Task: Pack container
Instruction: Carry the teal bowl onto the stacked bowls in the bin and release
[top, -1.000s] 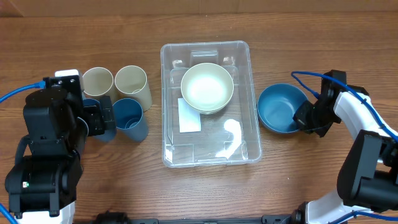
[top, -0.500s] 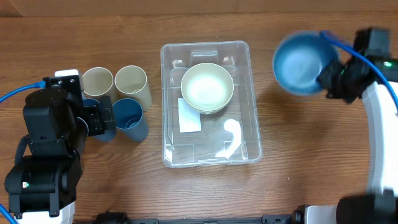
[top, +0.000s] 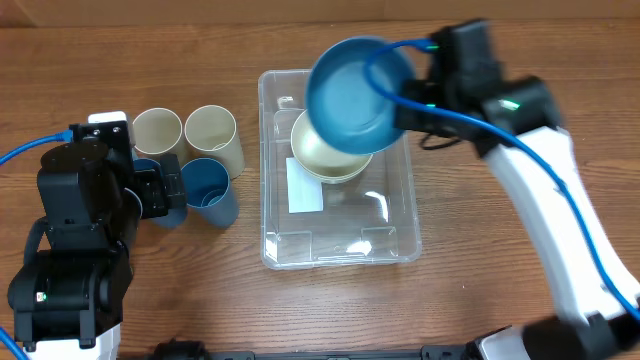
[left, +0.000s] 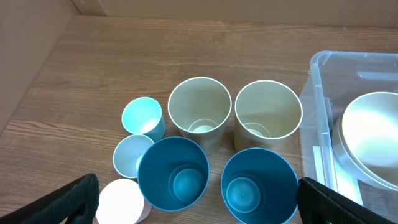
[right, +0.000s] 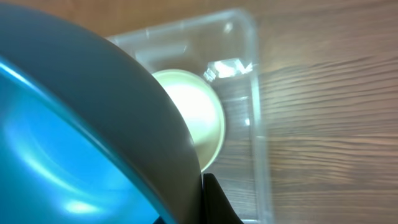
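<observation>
Underlying everything, wood-grain table (top: 450, 290); right jaws clamped on blue bowl (top: 355, 90) above container (top: 330, 235), left jaws wide, empty

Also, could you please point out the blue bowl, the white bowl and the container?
blue bowl (top: 352, 92), overhead view, inner floor.
white bowl (top: 316, 159), overhead view, exposed lower part.
container (top: 335, 226), overhead view, bare base.

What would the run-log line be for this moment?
right gripper: shut on blue bowl, above container, over white bowl | left gripper: open above cups
</observation>
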